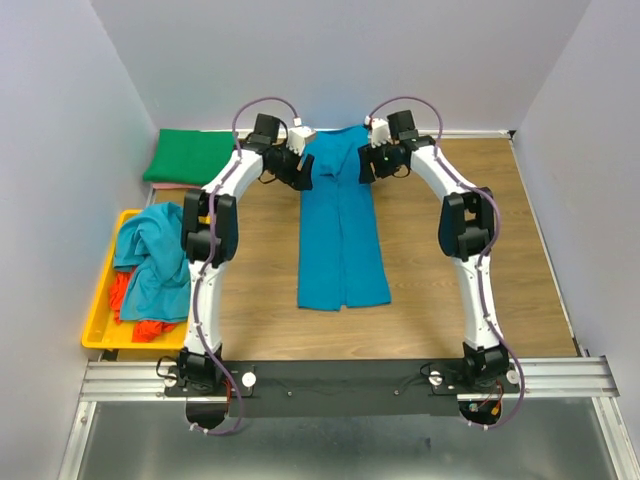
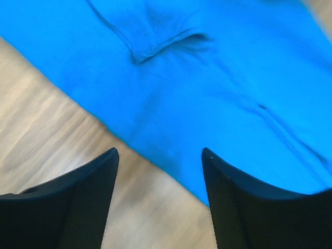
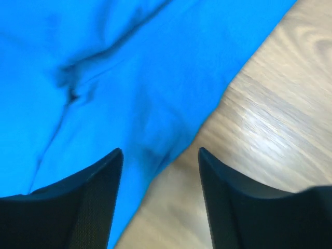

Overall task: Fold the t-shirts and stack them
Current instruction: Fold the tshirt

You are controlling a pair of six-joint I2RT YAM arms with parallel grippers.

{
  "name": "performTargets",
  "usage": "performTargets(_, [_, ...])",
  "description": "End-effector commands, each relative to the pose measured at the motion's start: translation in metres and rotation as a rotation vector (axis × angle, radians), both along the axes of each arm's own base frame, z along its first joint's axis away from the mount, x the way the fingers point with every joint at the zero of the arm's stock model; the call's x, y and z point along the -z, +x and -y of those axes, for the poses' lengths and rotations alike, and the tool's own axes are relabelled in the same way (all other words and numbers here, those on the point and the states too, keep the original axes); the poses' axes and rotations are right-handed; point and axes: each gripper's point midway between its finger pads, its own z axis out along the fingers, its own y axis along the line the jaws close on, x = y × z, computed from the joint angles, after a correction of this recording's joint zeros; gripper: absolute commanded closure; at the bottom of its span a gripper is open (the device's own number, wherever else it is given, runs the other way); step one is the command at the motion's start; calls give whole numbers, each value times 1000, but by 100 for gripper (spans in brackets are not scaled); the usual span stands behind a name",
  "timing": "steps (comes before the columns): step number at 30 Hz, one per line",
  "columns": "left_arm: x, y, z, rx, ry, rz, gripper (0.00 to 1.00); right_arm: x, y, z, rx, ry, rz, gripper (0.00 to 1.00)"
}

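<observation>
A teal-blue t-shirt (image 1: 342, 235) lies on the wooden table, folded lengthwise into a long narrow strip. Both grippers hover over its far end. My left gripper (image 1: 303, 172) is at the strip's left edge and my right gripper (image 1: 365, 165) at its right edge. In the left wrist view the left gripper (image 2: 160, 153) stands open over the cloth edge (image 2: 171, 104) with nothing between its fingers. The right wrist view shows the right gripper (image 3: 160, 151) open likewise, straddling the shirt's edge (image 3: 129, 93) and bare wood.
A folded green t-shirt (image 1: 190, 155) lies at the back left by the wall. A yellow tray (image 1: 100, 320) at the left holds a crumpled teal t-shirt (image 1: 160, 255) and an orange-red one (image 1: 150, 328). Walls close in the table on three sides.
</observation>
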Motion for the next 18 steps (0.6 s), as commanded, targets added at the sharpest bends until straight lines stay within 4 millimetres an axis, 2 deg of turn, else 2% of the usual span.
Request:
performTargets(1, [-141,11,-9,19,-10,359,19,-118,-3,-6,-70,60,201,22])
performTargets(2, [-174,0,-13,18,-12,428,15,-154,-9,-5,-86,73,266,13])
performTargets(3, [-197,0,-15,14,-15,504,4,-169,-13,-6,-106,76,295,11])
performTargets(4, [-215,-5,-19,14,-5,560,4,-185,-19,-7,-150,79,336,7])
performTargets(5, [-251,-20,-22,21,-14,655,4,-210,-30,-6,-173,87,382,4])
performTargets(7, [-286,-39,-23,54,-27,761,4,-236,-43,-6,-226,86,448,0])
performTargets(8, [-307,-57,-27,61,-31,822,4,-245,-49,-7,-252,91,473,0])
performTargets(9, [-328,-62,-26,54,-61,897,4,-264,-59,-5,-273,92,516,0])
performTargets(10, [-338,-68,-28,30,-85,931,4,-266,-65,-6,-301,90,531,0])
performTargets(11, [-343,-82,-30,12,-111,950,4,-272,-71,-6,-311,96,540,0])
performTargets(13, [-360,-98,-29,47,-122,1032,4,-283,-90,-6,-369,99,574,0])
performTargets(15, [-339,-112,-25,181,-53,1040,3,-283,-108,-8,-445,101,595,0])
performTargets(16, [-328,-127,-15,291,-66,1029,3,-275,-131,-7,-525,85,615,0])
performTargets(17, [-300,-146,-11,383,-40,955,3,-268,-143,-8,-566,69,623,0])
performTargets(18, [-286,-158,-7,448,-20,947,3,-256,-157,-8,-600,39,621,0])
